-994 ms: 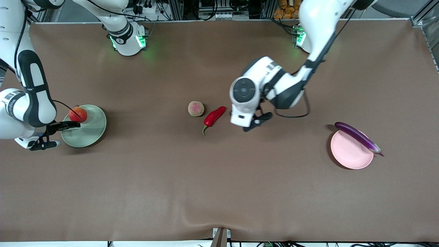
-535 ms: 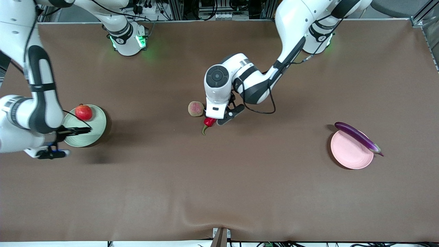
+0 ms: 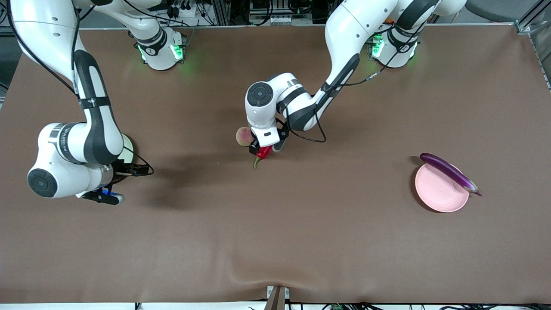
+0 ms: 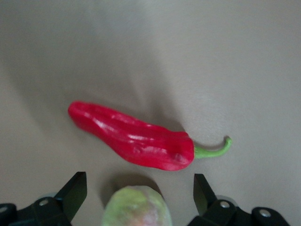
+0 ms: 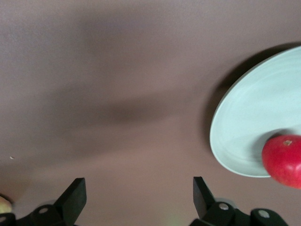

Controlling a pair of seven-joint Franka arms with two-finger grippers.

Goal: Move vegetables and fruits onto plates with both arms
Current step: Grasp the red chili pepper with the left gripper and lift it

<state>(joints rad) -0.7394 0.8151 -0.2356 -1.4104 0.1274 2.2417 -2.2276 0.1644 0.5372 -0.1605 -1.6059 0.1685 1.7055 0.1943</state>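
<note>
left gripper (image 3: pixel 266 148): positioned over the chili pepper (image 3: pixel 262 153) and round tan-green fruit (image 3: pixel 244 136) at mid-table; fingers (image 4: pixel 75 190) seen spread wide, nothing held.
chili pepper: lying flat on the table (image 3: pixel 275 241), green stem pointed toward the front camera; touching or just beside the tan-green fruit, exact contact cannot be told.
right gripper (image 3: pixel 118 183): held over bare table beside the green plate (image 3: pixel 128 150), toward the right arm's end; fingers (image 5: pixel 74 193) spread apart, empty.
pomegranate (image 5: pixel 283 160): seated on the green plate near its rim; hidden by the right arm in the front view.
eggplant (image 3: pixel 450 172): laid across the rim of the pink plate (image 3: pixel 437 193), toward the left arm's end, both ends overhanging.
</note>
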